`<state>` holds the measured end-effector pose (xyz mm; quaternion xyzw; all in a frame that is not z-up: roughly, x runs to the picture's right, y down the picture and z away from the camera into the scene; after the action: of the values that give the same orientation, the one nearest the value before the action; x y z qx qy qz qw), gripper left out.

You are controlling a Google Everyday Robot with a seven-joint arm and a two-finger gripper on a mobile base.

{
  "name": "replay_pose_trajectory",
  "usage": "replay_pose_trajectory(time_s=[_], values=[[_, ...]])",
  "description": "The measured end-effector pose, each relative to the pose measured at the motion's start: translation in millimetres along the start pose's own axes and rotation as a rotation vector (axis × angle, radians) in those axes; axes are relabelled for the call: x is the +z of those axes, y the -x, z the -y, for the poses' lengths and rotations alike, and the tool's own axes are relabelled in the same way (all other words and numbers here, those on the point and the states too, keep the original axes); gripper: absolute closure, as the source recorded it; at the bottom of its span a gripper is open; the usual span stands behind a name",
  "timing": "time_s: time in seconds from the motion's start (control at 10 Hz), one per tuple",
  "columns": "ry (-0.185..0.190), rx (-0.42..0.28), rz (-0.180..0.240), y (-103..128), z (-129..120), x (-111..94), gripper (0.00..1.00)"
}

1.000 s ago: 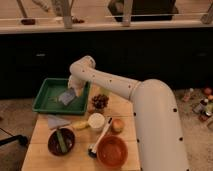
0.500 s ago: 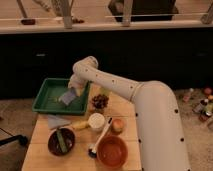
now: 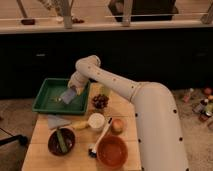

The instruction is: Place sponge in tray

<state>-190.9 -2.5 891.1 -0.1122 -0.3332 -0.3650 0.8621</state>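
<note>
Pale tool (image 3: pixel 75 90) above green tray (image 3: pixel 49 91), grey-blue sponge (image 3: pixel 69 95), orange bowl (image 3: pixel 112 152)

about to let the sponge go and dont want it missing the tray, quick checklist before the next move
1. Tool over the tray: ok, it is above the tray's right part.
2. Sponge inside the tray's rim: ok, it is at the tool's tip.
3. Sponge resting on the tray floor: cannot tell.
4. Sponge free of the tool: cannot tell, they meet in this view.
5. Way out: probably ok. The grapes sit just outside the right rim, so lifting straight up looks safest.
6. Cloth left alone: ok, it lies on the table, apart from the tool.
</note>
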Motion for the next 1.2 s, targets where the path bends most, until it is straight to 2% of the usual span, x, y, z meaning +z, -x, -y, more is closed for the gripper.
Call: replay_pose_trajectory(time_s=[0.2, 0.3, 0.4, 0.5, 1.2], values=[[-0.021, 0.006, 0.028, -3.7, 0.1, 1.8, 0.42], [-0.028, 0.009, 0.036, -4.7, -0.1, 2.5, 0.35], [-0.042, 0.017, 0.048, -7.2, 0.3, 3.2, 0.23], [-0.047, 0.018, 0.054, -8.0, 0.6, 3.6, 0.2], [-0.068, 0.026, 0.09, -10.7, 0.4, 3.7, 0.2]])
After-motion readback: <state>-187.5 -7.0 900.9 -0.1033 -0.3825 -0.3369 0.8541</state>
